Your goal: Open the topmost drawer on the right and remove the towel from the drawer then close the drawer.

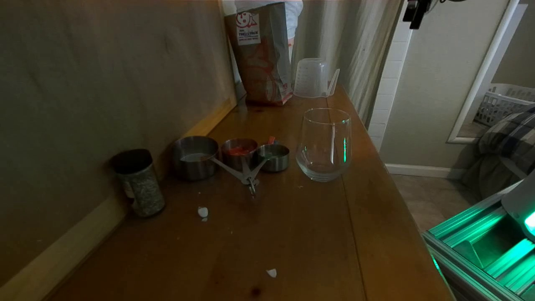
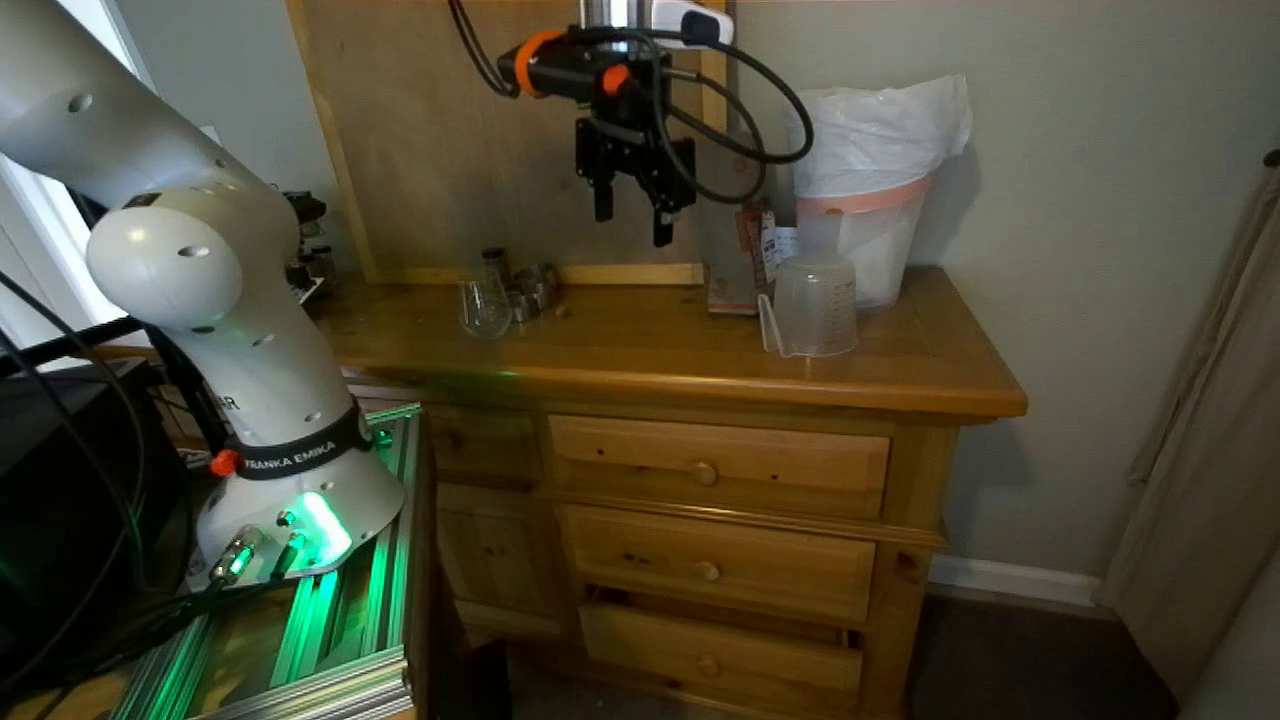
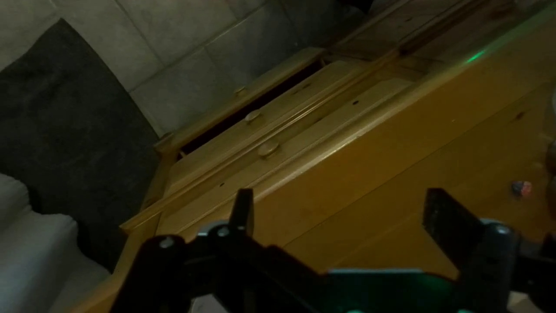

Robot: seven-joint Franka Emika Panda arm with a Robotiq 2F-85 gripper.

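The topmost right drawer (image 2: 625, 460) is shut, with a round wooden knob (image 2: 704, 473). In the wrist view its front (image 3: 323, 132) and knob (image 3: 268, 148) lie beyond the left finger. The bottom drawer (image 2: 650, 645) below it is partly pulled out. The towel is out of view. My gripper (image 2: 634, 216) is open and empty, pointing down high above the cabinet top. In the wrist view the gripper (image 3: 341, 195) has its fingers wide apart with the wooden top and the drawer fronts in sight. A dark part of the gripper (image 1: 415, 16) shows at the upper edge in an exterior view.
On the cabinet top (image 2: 620, 350) stand a clear glass (image 1: 324, 146), metal measuring cups (image 1: 195, 161), a jar (image 1: 144, 188), a paper bag (image 1: 267, 62) and a plastic jug (image 2: 818, 310). A lined bin (image 2: 875, 240) stands at its far end. The middle drawer (image 2: 640, 560) is shut.
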